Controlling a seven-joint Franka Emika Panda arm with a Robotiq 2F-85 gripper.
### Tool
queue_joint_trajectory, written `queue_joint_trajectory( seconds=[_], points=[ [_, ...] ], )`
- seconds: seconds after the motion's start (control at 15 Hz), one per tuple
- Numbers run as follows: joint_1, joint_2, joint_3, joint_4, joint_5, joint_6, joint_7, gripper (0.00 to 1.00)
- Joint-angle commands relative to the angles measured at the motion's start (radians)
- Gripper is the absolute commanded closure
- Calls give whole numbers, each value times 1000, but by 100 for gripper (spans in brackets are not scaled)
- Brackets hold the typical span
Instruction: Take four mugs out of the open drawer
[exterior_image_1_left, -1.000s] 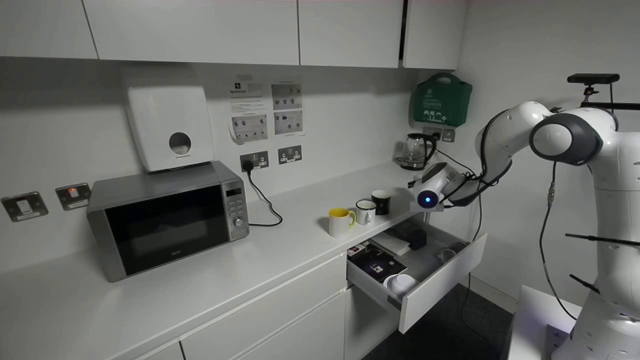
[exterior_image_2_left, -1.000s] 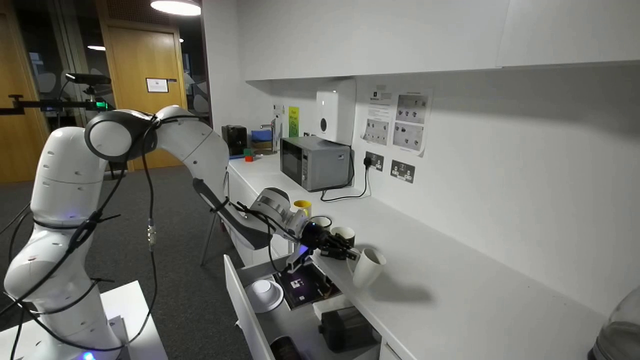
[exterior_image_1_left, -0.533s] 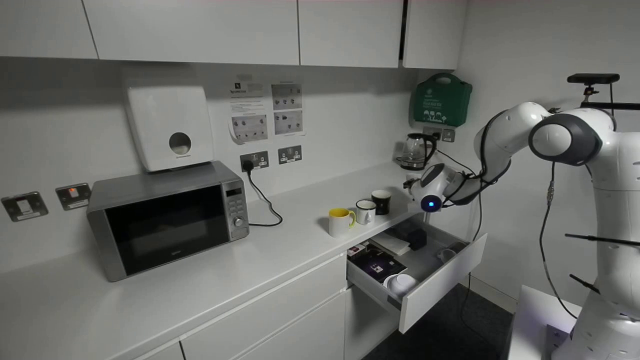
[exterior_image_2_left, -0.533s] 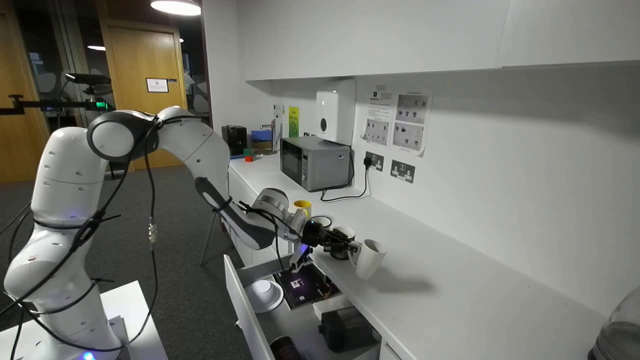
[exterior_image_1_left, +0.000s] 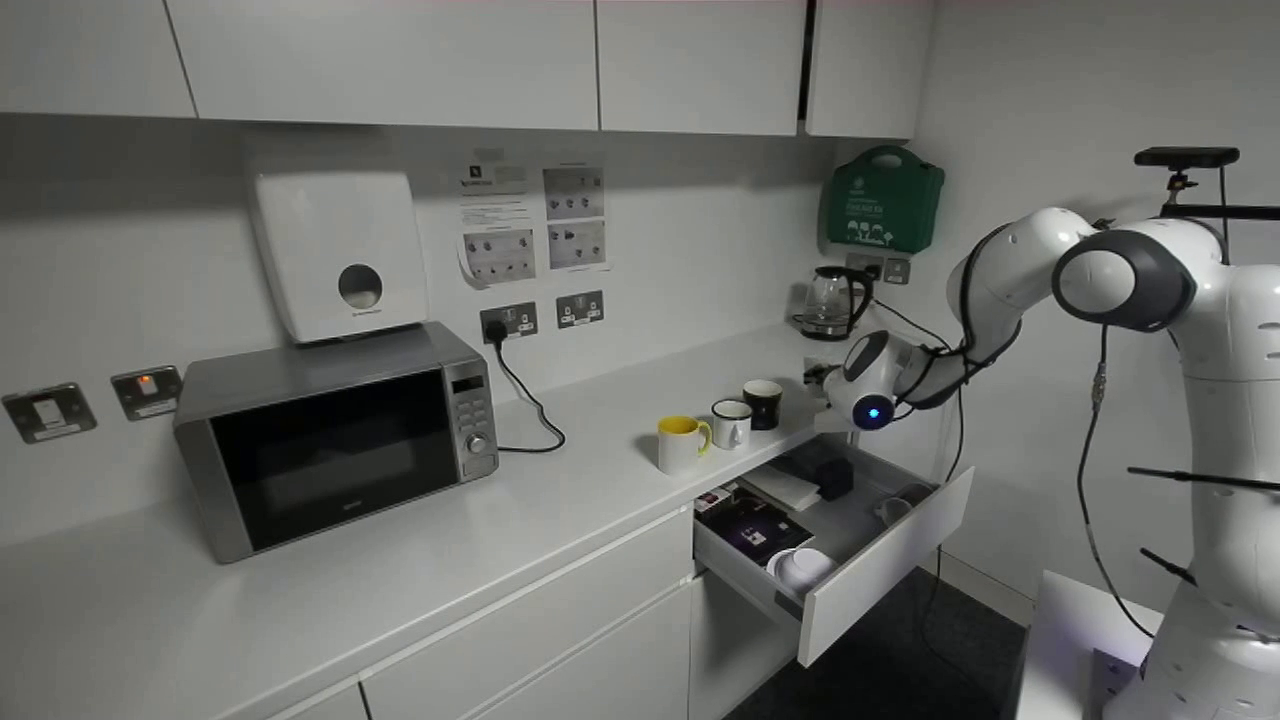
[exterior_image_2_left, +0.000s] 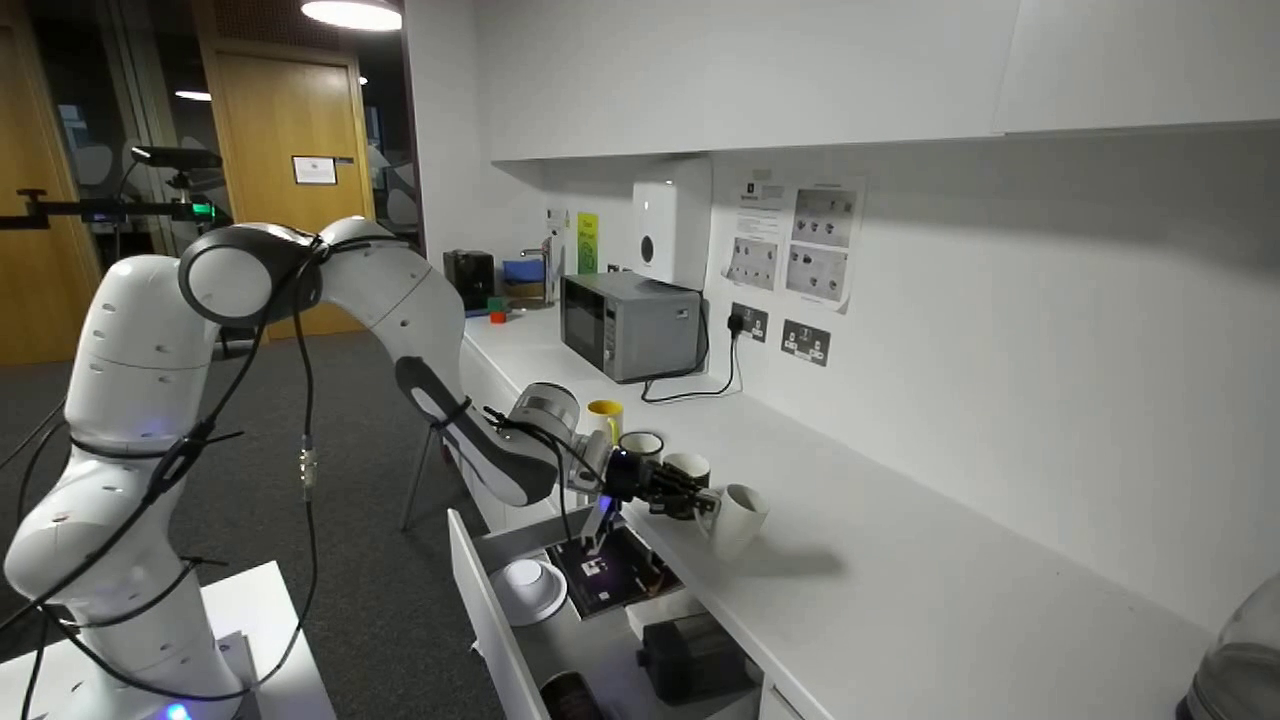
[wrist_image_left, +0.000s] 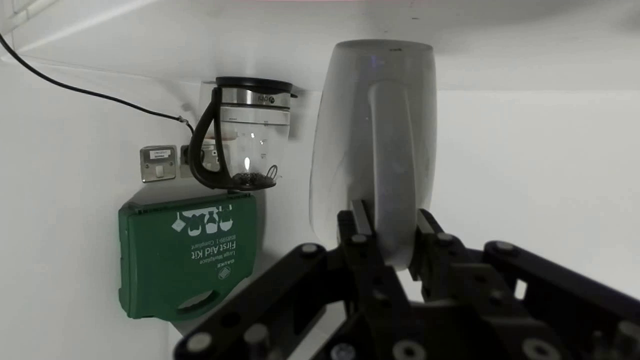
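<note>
One whitish mug tilts over the surface, its handle pinched in my end effector. Nearest my end effector stands the black mug, then the dark-rimmed mug, then, farthest from it, the yellow-lined mug. Lower than my end effector, the drawer lies open.

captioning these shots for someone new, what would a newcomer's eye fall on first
Probably the whitish mug, tilted over the counter in an exterior view, its handle clamped in the gripper. Next, the yellow-lined mug, standing on the counter in a row with the dark-rimmed mug and the black mug. The green first aid kit, up above the kettle, likely catches the eye too.
</note>
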Motion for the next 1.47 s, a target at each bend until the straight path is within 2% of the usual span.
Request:
queue_joint_trajectory(
  seconds=[0.0, 0.53, 1.0, 1.4],
  points=[
    [-111, -10, 111, 50, -38, 39, -1, 95],
    [-284, 7, 295, 76, -81, 30, 1, 95],
    [-411, 32, 411, 71, -141, 24, 0, 95],
    [-492, 51, 483, 65, -195, 20, 0, 95]
  ],
)
